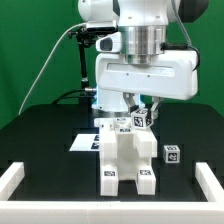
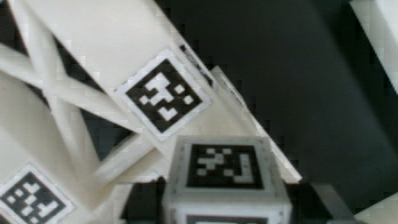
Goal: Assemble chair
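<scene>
Since the arm's end effector (image 1: 140, 108) looks clamped on a small white plastic block with a square black-and-white tag (image 1: 140, 118), right at the top of the half-built chunky white plastic chair (image 1: 126, 160), I'd guess the step in hand is seating that block onto the frame. The chair is laid down in the middle of the black desk (image 1: 45, 150). The thin flat white marker board (image 1: 84, 143) lies just behind it toward the exterior view's left. A second white tagged cube (image 1: 171, 153) sits loose on the desk toward the exterior view's right, apart from the chair.

How I'd do it, just my take: in the wrist view the small white plastic block (image 2: 222, 165) sits close against the chair's white slanted struts (image 2: 89, 50), so I'd square it up to them before pushing. Keep the grip firm so the block can't twist, and go slow. The chair seems to be just lying free on the desk, so a sideways shove could slide or tip it. I can't tell from either view whether the block already touches its seat.

Labels: no brand names, letters or numbers that I can read. The only print is the square black-and-white tag patterns on the parts and the board.
</scene>
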`<state>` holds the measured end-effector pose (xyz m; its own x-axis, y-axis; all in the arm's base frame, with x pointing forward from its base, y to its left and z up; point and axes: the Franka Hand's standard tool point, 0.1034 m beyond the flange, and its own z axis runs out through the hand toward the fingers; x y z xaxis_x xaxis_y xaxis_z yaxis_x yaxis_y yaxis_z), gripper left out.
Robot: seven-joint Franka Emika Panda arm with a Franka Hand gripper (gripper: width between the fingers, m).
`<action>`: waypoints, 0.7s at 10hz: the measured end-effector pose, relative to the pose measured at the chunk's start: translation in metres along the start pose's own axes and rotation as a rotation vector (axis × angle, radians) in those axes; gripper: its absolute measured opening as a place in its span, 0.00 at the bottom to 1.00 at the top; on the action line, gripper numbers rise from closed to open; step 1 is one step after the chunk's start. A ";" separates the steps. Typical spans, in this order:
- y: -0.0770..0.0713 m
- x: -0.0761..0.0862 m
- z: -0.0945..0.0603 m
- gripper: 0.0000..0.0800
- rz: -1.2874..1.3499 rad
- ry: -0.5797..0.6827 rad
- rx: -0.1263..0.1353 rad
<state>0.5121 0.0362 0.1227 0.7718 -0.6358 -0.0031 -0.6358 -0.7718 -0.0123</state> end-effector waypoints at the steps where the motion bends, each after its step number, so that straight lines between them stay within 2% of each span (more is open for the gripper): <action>1: -0.001 -0.001 0.000 0.36 0.073 -0.004 0.005; 3: -0.001 -0.001 0.000 0.36 0.019 -0.004 0.006; 4: -0.004 -0.003 0.000 0.64 -0.017 -0.004 0.007; 5: -0.008 -0.003 -0.001 0.64 -0.196 0.006 0.006; 6: -0.011 -0.004 -0.001 0.78 -0.379 0.021 0.008; 7: -0.011 -0.005 -0.001 0.78 -0.486 0.020 0.007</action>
<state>0.5153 0.0473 0.1237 0.9791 -0.2019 0.0236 -0.2016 -0.9794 -0.0146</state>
